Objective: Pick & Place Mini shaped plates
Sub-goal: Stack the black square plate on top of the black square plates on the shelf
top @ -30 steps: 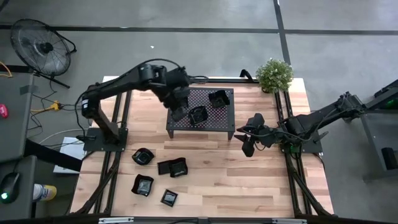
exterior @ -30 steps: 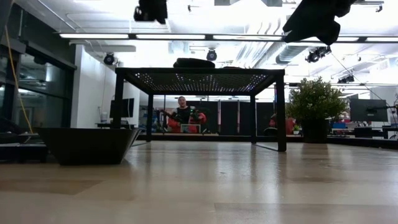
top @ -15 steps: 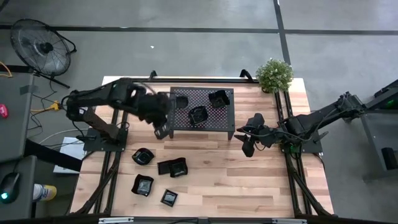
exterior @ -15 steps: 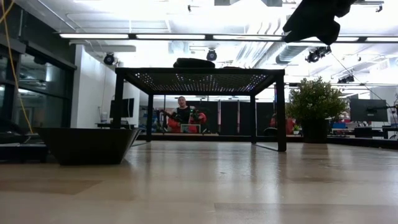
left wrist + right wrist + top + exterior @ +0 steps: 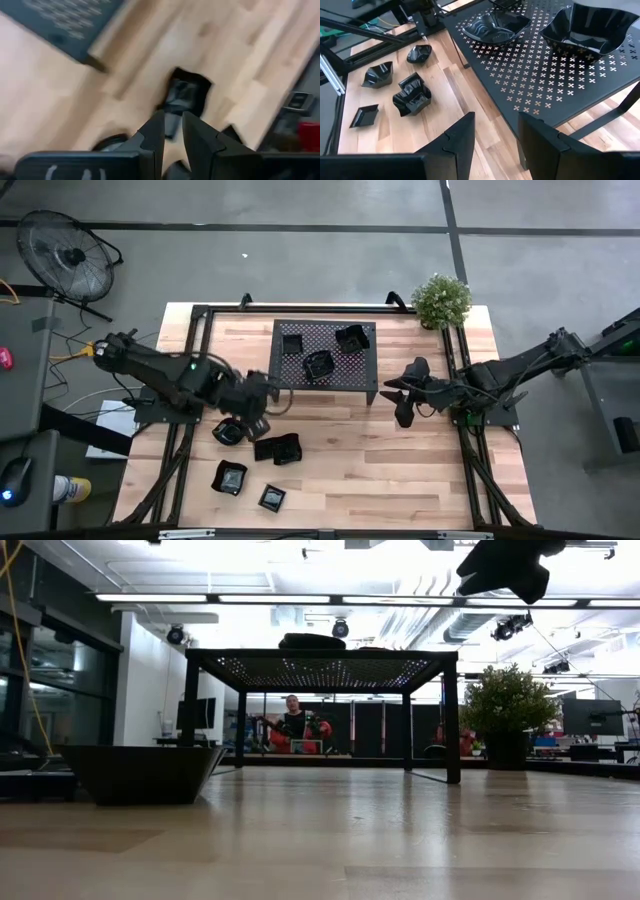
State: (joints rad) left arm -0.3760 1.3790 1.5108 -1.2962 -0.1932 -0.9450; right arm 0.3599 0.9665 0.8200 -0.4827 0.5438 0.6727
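Swinging off the black perforated metal rack (image 5: 323,357), the left hand (image 5: 262,412), nearly closed and empty, now hovers over glossy black mini plates (image 5: 277,449) on the wooden surface (image 5: 400,470), presumably for another pick; right hand (image 5: 402,402) waits, open, empty.

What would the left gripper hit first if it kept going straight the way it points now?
Probably the black mini plate lying on the wooden table just ahead of the left gripper; nothing shows between them, though depth is hard to judge.

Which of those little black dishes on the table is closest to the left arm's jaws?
The rounded dish just below the left gripper, uppermost and leftmost of the cluster lying on the wood; the others lie farther off.
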